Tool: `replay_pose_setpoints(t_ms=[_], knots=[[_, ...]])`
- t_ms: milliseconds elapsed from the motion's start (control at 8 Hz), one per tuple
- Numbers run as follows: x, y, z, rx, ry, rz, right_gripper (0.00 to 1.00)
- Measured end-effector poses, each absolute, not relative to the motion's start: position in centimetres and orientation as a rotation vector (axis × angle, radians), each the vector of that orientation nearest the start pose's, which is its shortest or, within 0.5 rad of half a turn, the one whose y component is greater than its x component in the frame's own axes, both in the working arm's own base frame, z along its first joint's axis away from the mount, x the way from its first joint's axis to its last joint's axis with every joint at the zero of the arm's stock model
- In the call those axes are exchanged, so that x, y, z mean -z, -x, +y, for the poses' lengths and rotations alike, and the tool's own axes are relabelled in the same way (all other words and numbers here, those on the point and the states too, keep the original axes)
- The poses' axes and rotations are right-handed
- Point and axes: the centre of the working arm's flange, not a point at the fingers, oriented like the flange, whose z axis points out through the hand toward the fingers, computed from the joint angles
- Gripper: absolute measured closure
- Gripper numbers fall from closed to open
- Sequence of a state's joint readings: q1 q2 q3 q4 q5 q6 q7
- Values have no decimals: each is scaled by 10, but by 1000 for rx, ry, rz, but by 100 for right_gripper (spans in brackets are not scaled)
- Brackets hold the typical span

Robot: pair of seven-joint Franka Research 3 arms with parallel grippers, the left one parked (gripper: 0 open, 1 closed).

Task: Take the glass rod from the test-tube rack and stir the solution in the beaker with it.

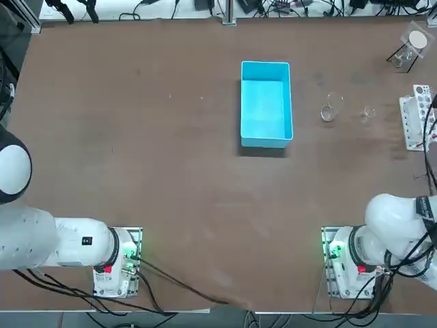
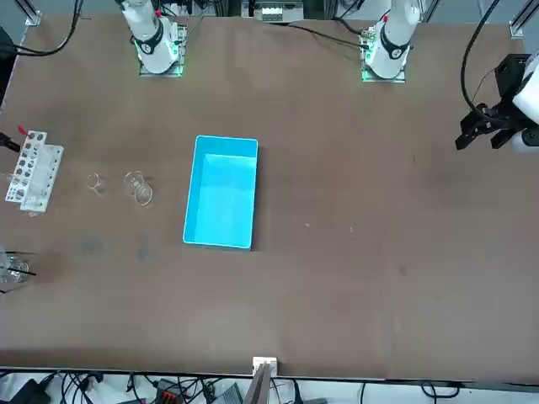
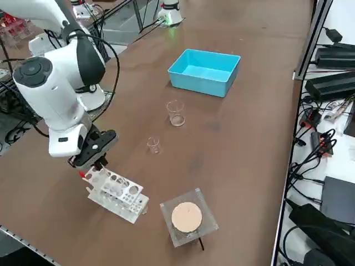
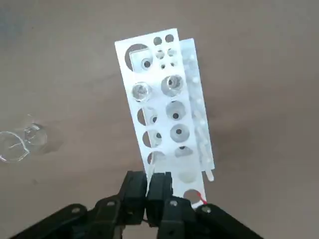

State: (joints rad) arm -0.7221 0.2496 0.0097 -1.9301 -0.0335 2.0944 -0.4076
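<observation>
The white test-tube rack (image 3: pixel 117 193) lies at the table's right edge, also in the top view (image 1: pixel 415 117), but at the left edge in the front view (image 2: pixel 34 171). My right gripper (image 4: pixel 147 193) hangs directly over the rack's (image 4: pixel 159 99) red-marked end. Its fingers are shut to a hairline gap on the glass rod, which stands there and barely shows. In the right side view the gripper (image 3: pixel 93 162) sits just above that end. The beaker (image 3: pixel 176 113) stands between the rack and the blue tray, also visible from above (image 1: pixel 330 109). I cannot make out any solution in it.
A smaller clear glass vessel (image 3: pixel 153 145) stands between the beaker and the rack. The blue tray (image 1: pixel 265 104) sits mid-table. A wire stand with a gauze disc (image 3: pixel 186 217) is beyond the rack near the table's corner. Two clear tubes stand in the rack's far holes.
</observation>
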Motion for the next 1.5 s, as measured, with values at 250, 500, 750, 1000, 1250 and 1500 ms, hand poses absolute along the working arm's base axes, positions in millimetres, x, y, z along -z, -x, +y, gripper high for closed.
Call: replay_pose_setpoints(t_ms=[250,500,750,1000,1250,1500], knots=[[-346,-449,-389,-108,3094,445,95],[-339,-447,-388,-80,3106,445,95],[-336,-447,-386,-76,3107,443,95],[-335,-447,-386,-73,3108,441,95],[-334,-447,-385,-62,3113,440,95],[-328,-446,-384,-41,3121,440,94]])
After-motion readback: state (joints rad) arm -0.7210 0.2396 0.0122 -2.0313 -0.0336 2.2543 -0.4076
